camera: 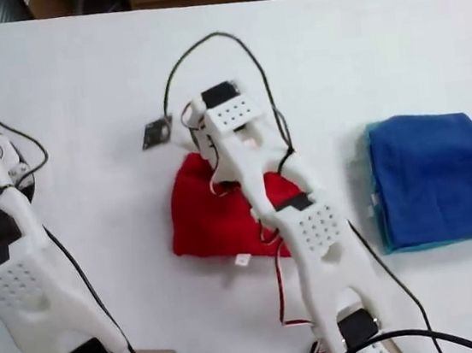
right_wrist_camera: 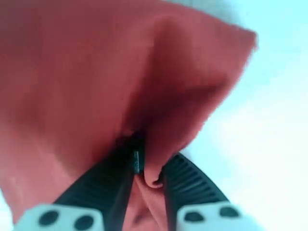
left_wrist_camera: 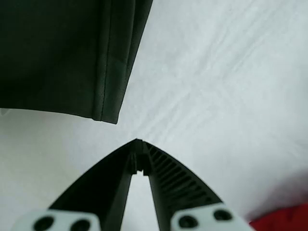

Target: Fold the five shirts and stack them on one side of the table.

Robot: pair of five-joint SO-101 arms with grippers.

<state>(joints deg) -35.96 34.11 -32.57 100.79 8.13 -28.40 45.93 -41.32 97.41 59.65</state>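
Red shirt mid-fold, pinched in the right gripper. Blue shirt is stacked on a teal shirt. Left gripper is closed and empty, with the dark shirt unfolded.

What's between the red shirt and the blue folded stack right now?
Bare white table separates the red shirt from the blue stack in the high view; a black cable crosses one end of that stretch.

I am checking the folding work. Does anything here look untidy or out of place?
The red shirt looks bunched in the middle of the table, with a fold pinched in the right gripper. The blue shirt sits neatly folded on a lighter shirt at the side. Nothing looks damaged.
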